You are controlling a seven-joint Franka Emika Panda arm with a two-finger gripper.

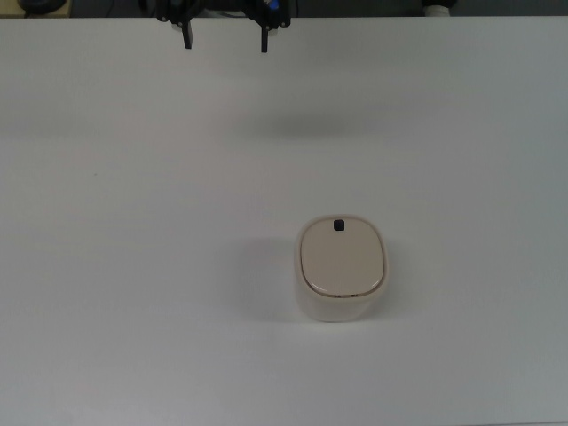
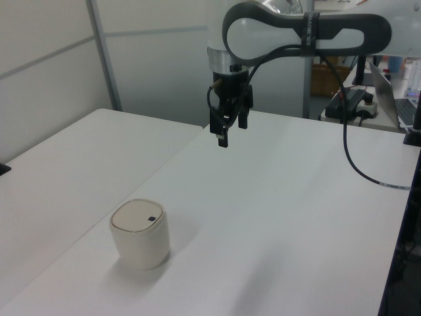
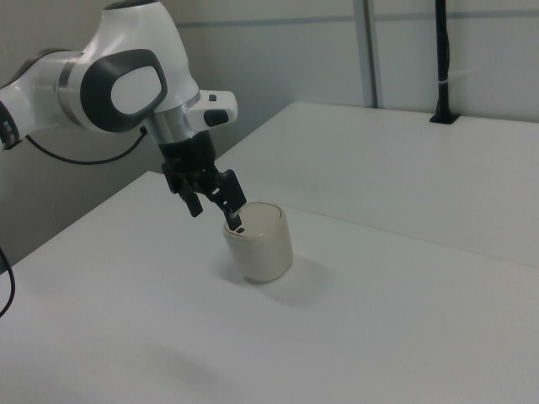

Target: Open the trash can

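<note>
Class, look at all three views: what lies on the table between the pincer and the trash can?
Nothing. In the top view, only bare white table separates the pincer from the trash can; the left view shows the same.

White table (image 2: pixel 283 217) spans the area beneath and around the gripper (image 2: pixel 230 131). Pale panelled wall (image 2: pixel 151 66) with a grey vertical post (image 2: pixel 104 56) stands behind it. Beyond it, at the left view's right: a cluttered desk with a laptop (image 2: pixel 388 89). Lighting even, shadows soft.
</note>
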